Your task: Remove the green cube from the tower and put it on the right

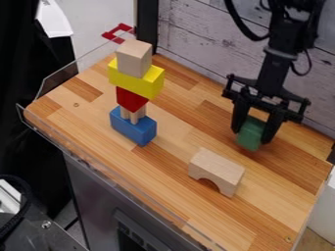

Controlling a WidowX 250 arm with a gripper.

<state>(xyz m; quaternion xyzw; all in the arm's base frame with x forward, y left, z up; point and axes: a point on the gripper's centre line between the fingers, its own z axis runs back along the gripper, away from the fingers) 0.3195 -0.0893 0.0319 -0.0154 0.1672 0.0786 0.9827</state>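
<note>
My gripper point(254, 134) hangs at the right of the table, shut on the green cube point(251, 134) with a finger at each side. Whether the cube touches the wood, I cannot tell. Left of centre stands the tower: a blue block point(133, 127) at the bottom, light wooden posts point(134, 115) on it, then a red block point(131, 99), a yellow block point(136, 79) set across, and a plain wooden cube point(134, 58) on top. The gripper is well apart from the tower, to its right.
A plain wooden arch block point(216, 171) lies between the tower and the table's front right, nearer the front than the gripper. The wooden table point(177, 132) has a clear low rim point(118, 174) along its left and front edges. A whitewashed plank wall point(209, 44) stands behind.
</note>
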